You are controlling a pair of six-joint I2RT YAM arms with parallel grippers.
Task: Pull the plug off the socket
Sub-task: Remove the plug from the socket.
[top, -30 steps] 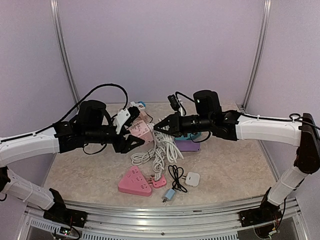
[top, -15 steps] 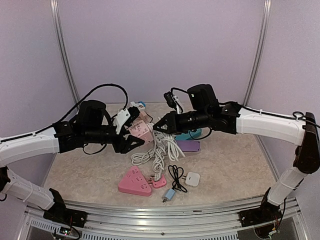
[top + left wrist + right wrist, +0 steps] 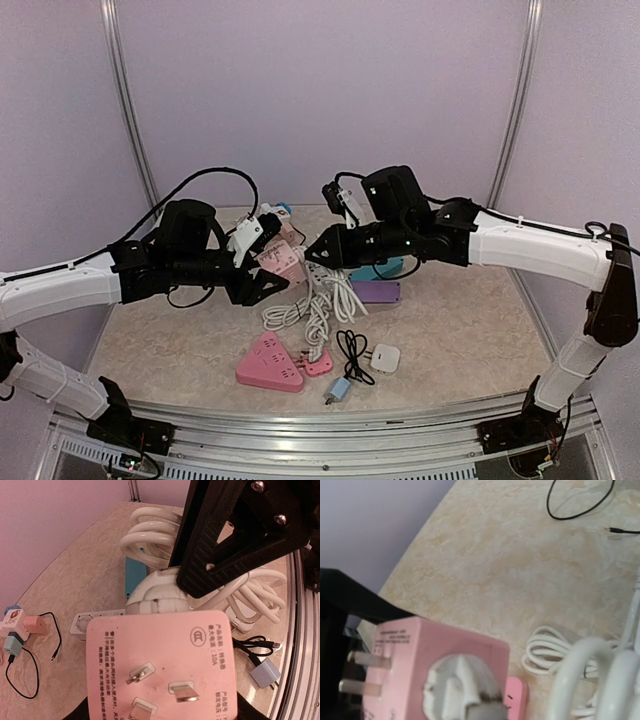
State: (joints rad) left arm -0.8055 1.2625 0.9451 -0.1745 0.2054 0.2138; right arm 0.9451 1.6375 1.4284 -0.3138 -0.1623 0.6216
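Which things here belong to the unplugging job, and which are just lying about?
In the job: pink socket adapter, in the left gripper; white plug seated in it, pinched by the right gripper; coiled white cord.
Lying about: pink triangular power strip, white charger, black cable, purple box, small blue adapter.

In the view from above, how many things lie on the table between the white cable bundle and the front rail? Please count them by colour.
Pink: 2 (triangular power strip, small plug)
Black: 1 (thin cable)
White: 1 (cube charger)
Light blue: 1 (small charger)
Total: 5
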